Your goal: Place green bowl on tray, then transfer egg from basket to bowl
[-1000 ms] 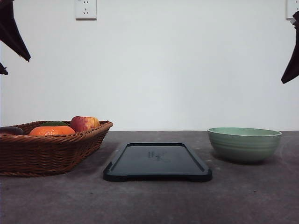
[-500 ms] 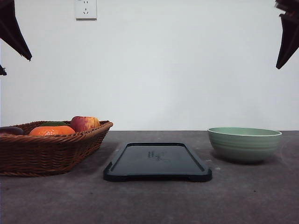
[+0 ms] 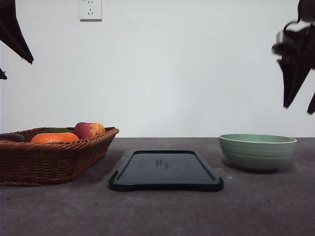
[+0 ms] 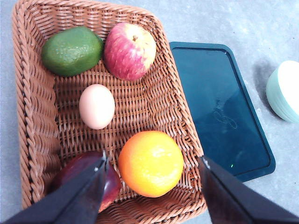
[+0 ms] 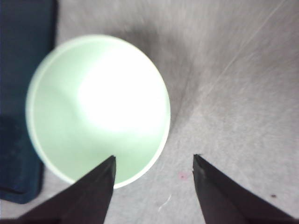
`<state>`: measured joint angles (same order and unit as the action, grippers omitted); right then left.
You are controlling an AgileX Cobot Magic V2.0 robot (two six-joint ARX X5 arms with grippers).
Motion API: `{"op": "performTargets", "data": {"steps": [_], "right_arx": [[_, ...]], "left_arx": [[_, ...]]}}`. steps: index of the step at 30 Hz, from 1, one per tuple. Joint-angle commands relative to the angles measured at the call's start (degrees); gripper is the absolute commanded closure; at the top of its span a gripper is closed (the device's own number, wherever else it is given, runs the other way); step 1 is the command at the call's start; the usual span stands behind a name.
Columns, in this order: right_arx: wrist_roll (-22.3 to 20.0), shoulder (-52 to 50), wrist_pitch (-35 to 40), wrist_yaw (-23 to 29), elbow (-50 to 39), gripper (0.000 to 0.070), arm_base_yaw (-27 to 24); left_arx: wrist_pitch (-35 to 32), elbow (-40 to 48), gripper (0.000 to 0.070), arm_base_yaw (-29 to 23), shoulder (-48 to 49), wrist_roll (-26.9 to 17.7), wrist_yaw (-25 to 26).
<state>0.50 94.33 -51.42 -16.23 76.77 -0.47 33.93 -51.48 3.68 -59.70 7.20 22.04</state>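
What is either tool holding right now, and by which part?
Nothing. The right tool is open above the pale green ridged bowl; the left tool is open above the brown wicker basket.

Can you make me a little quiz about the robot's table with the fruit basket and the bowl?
1. True or false: the green bowl is already sitting on the tray.
2. What sits in the basket between the avocado and the dark red fruit? A) a banana B) an egg C) a spoon
3. Fill in: the right claw hangs open above the ____.

Key:
1. False. The bowl stands on the table, to the right of the tray.
2. B, the egg. It lies loose, with the open left claw high above the basket.
3. Green bowl.
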Motion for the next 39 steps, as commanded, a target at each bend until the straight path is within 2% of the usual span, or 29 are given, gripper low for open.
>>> {"op": "performTargets", "data": {"steps": [1, 5, 9, 11, 15, 20, 27, 32, 39], "right_arx": [[-1.17, 2.33, 0.80, 0.25, 1.33, 0.0383, 0.09], [-1.17, 5.53, 2.32, 0.24, 1.33, 0.0400, 0.32], [-1.21, 8.09, 3.46, 0.22, 1.33, 0.0518, 0.69], [-1.21, 9.12, 3.61, 0.23, 1.33, 0.0534, 1.00], [-1.20, 10.09, 3.57, 1.20, 1.33, 0.0700, 1.59], [-1.01, 10.11, 2.57, 3.98, 2.05, 0.0700, 2.15], [-0.99, 10.11, -8.32, 4.20, 11.11, 0.0700, 4.21], [-1.39, 10.11, -12.98, 4.03, 19.37, 0.0700, 8.56], [-0.64, 11.04, -13.00, 2.66, 25.21, 0.0700, 16.45]], "left_arx": [[-0.55, -1.49, 0.0309, 0.20, -0.39, -0.07, 0.22], [-0.55, -1.49, 0.0309, 0.20, -0.39, -0.08, 0.22], [-0.55, -1.49, 0.0309, 0.20, -0.39, -0.07, 0.22], [-0.55, -1.49, 0.0309, 0.20, -0.39, -0.07, 0.22], [-0.53, -1.49, 0.0309, 0.20, -0.39, -0.07, 0.22], [-0.52, -1.49, 0.0309, 0.20, -0.39, -0.09, 0.22], [-0.50, -1.49, 0.0309, 0.20, -0.39, -0.09, 0.22], [-0.56, -1.49, 0.0309, 0.20, -0.39, -0.09, 0.22], [-0.57, -1.49, 0.0309, 0.20, -0.39, -0.09, 0.22]]}}
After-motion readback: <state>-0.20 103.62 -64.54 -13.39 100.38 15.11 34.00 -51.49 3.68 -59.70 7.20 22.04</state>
